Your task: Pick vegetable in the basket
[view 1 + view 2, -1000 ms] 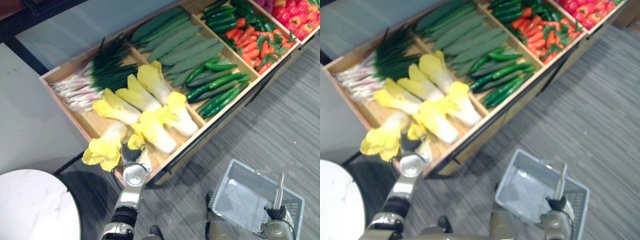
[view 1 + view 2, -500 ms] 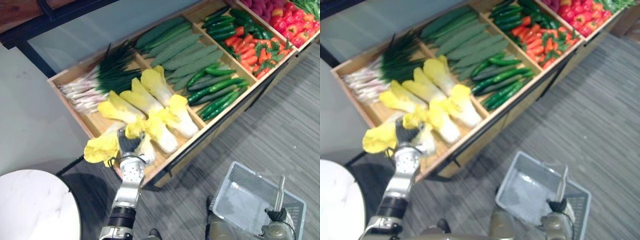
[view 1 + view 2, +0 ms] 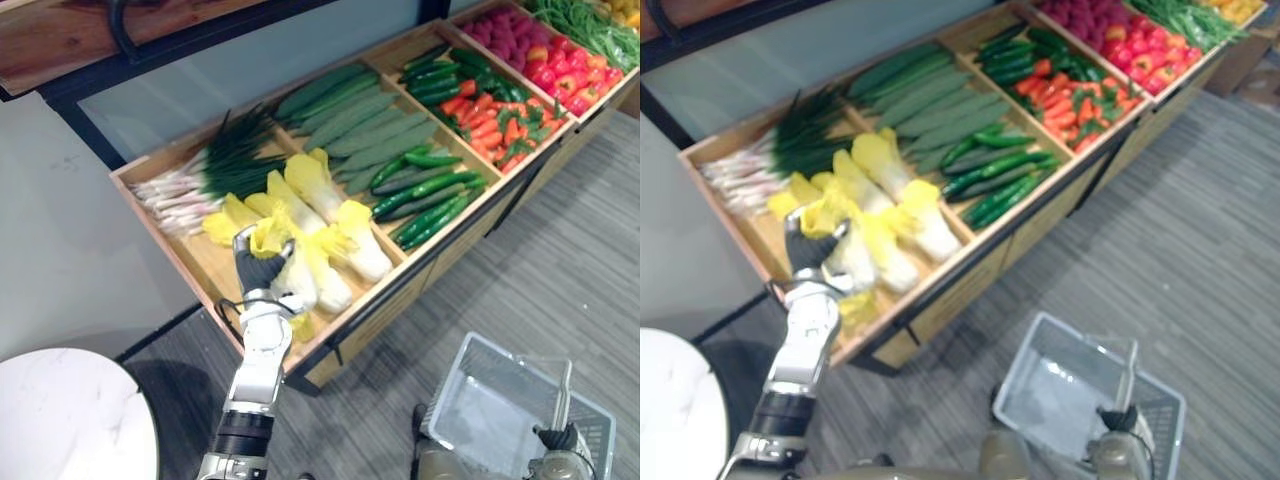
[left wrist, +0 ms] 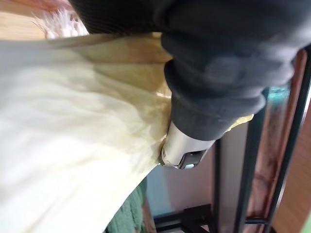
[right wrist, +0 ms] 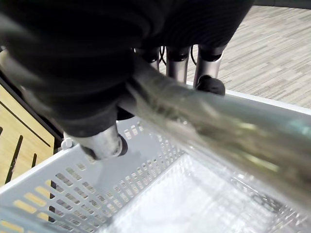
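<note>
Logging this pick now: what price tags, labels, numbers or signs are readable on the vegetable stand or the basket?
None: no word, number or sign can be read on the wooden stand or the grey basket.
The cabbage in the left hand shows no tag.

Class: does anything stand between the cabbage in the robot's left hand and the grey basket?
Only the wooden display's front rim lies between the cabbage, gripped by the left hand, and the basket. The basket's top is open; the right hand holds its handle.
</note>
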Robot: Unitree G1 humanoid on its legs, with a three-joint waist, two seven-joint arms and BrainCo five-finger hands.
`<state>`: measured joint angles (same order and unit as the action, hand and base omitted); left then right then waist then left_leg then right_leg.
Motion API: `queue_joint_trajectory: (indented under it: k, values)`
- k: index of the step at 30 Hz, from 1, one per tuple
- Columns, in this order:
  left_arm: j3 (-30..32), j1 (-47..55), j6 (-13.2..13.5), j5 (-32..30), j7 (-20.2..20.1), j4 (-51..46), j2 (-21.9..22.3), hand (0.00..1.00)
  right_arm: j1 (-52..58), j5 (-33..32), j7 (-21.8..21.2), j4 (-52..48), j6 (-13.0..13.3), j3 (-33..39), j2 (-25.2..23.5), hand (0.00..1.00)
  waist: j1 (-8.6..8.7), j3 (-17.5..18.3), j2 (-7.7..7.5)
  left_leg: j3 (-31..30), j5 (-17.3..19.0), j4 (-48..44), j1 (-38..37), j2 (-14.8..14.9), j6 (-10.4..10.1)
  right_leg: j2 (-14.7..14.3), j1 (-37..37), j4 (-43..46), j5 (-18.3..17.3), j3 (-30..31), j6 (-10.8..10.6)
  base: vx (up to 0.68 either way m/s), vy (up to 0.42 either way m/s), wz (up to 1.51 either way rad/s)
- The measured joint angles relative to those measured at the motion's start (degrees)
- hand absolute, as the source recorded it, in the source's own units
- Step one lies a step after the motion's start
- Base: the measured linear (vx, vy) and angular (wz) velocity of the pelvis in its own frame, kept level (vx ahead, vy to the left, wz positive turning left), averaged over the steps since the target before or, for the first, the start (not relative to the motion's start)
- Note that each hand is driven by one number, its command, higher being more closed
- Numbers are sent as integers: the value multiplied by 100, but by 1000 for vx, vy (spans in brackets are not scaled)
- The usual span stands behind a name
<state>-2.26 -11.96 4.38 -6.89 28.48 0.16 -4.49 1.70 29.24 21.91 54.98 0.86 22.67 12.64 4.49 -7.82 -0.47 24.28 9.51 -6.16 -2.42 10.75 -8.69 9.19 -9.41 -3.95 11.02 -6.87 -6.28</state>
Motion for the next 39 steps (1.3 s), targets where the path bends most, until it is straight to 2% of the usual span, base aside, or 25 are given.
queue_joint_trajectory:
  k: [6,9,14,18,29,33,35,39]
  values:
    - [-321,-2,69,-4,-80,-569,-17,100,-2,1,-125,0,39,-16,-3,100,-14,63,-83,23,2,-2,-77,-2,-1,-4,67,1,5,44,-7,-5,-2,-1]
    - [-590,-6,273,167,-244,-919,-20,100,-40,3,-211,0,63,-76,54,100,-20,78,-87,36,3,-18,-85,-3,-1,-5,67,2,11,74,-14,-19,-9,-3]
    - [-1128,-163,433,355,-474,-1129,-20,100,-99,12,-446,-170,61,-461,372,100,-19,88,-73,211,17,-18,-211,-10,-14,-41,62,2,45,261,-38,-18,-12,-18]
    - [-1519,-403,441,461,-712,-1130,-14,100,5,24,-662,-729,71,-855,560,100,8,101,-52,403,121,-116,-279,4,-11,-86,30,-13,69,446,-61,-25,-4,-26]
    - [-2280,-595,449,677,-1002,-1233,9,100,565,229,-1149,-2695,128,-1477,784,100,28,102,-64,659,164,-116,-363,-86,-1,-96,-118,-40,188,745,-76,-4,-3,-14]
    - [-2535,-628,441,673,-1146,-851,108,100,835,214,-1368,-3320,270,-1551,793,100,42,108,-150,684,257,-224,-340,-112,13,-59,-116,-111,204,789,-105,-26,1,-7]
    - [-2633,-634,435,663,-1159,-621,115,100,917,208,-1437,-3586,326,-1666,838,100,147,108,-188,658,265,-248,-286,-132,24,-26,-136,-119,208,790,-111,-7,0,3]
    - [-2866,-649,380,610,-1323,-148,221,100,1157,168,-1592,-4128,364,-1679,923,100,205,107,-210,662,315,-301,-266,-144,37,-6,-146,-135,213,791,-121,3,3,0]
